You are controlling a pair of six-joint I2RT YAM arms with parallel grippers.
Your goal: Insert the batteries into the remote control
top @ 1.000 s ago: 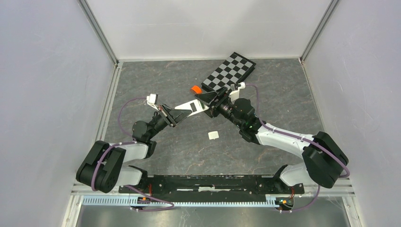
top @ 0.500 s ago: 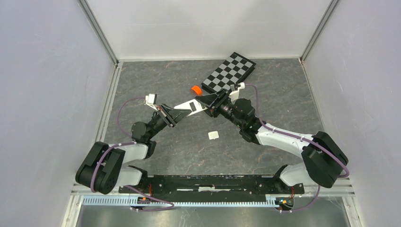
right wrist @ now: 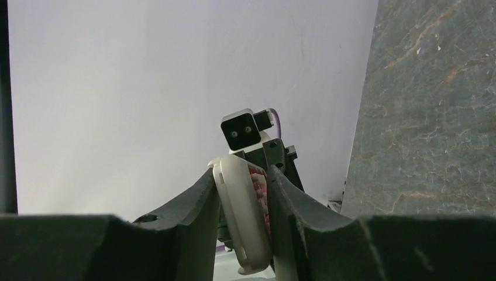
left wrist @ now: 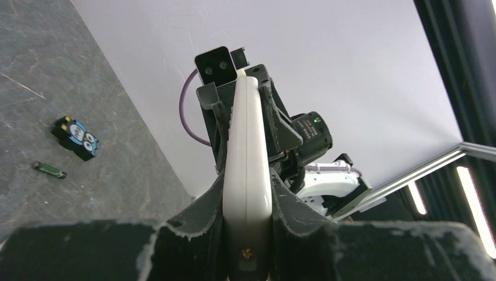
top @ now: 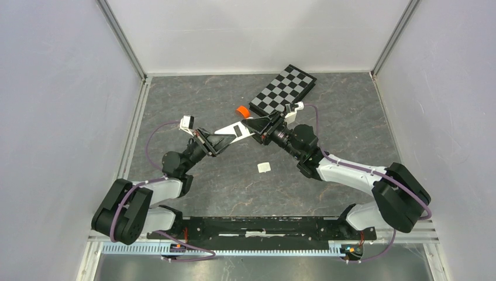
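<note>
Notably, remote [left wrist: 247,175] ends hidden, battery [left wrist: 49,170] barely discernible

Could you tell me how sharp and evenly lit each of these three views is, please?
Top external view: evenly lit, sharp, only soft shadows on the table. Left wrist view: left gripper's fingers dark and blurred, remote crisp, light strips glaring at right. Right wrist view: right gripper's fingers dim, slightly soft.

White remote [top: 234,130], black-and-white chequered board [top: 283,89], orange roll [top: 240,110], grey veined tabletop [top: 199,99], green-tinted battery [left wrist: 49,170].
</note>
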